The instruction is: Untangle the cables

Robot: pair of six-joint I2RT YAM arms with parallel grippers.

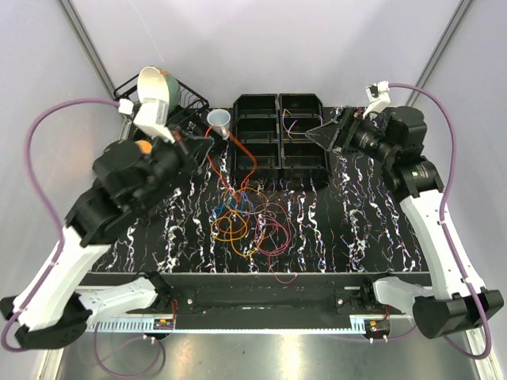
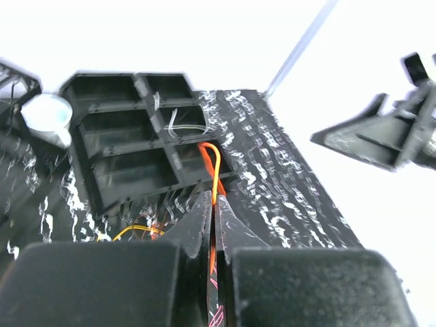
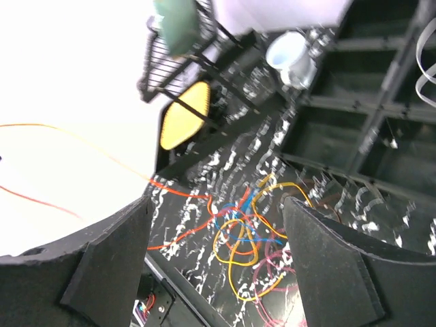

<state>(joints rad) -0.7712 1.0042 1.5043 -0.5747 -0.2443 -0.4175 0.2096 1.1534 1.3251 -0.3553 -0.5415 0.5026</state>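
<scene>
Cables (image 1: 245,214) sit tangled mid table on the surface (image 1: 356,226), just in front of the bins (image 1: 277,131). Your left tool (image 2: 214,201) is clamped on the orange cable (image 2: 216,163); right tool (image 3: 218,204) hangs wide open over the bins. Btw, cup (image 1: 219,119) + wire rack (image 1: 190,96) are back-left.

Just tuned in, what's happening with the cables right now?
The left gripper is shut on an orange cable, holding it up off the table near the bins. The other cables lie tangled mid-table. The right gripper hangs open near the bins, holding nothing.
</scene>
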